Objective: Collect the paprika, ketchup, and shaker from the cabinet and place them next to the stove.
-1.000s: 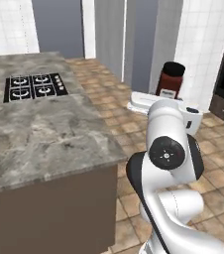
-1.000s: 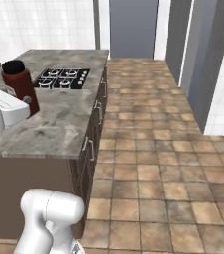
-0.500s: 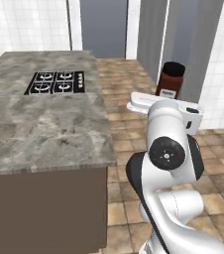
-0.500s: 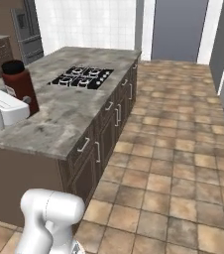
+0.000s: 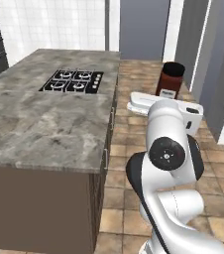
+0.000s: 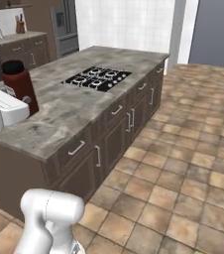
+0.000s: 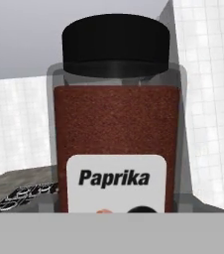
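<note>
— Where do we have the paprika (image 7: pixel 115 124) right now?

— Upright at the end of our arm, out over the floor beside the island. The jaws themselves are hidden behind the hand, yet the jar sits fixed and close in the hand view, so we judge them clamped on its lower body.

— How does it handle?

— Rigid clear walls, squarish body with rounded shoulders, packed with fine red-brown powder: we reckon moderate weight, stiff, a bit slick. The broad flat sides below the black cap are the place to hold.

— And farther out?

— The mottled grey stone bench (image 5: pixel 44 124), smooth and flat, then the stove (image 5: pixel 74 82), matte black with raised grates.
</note>
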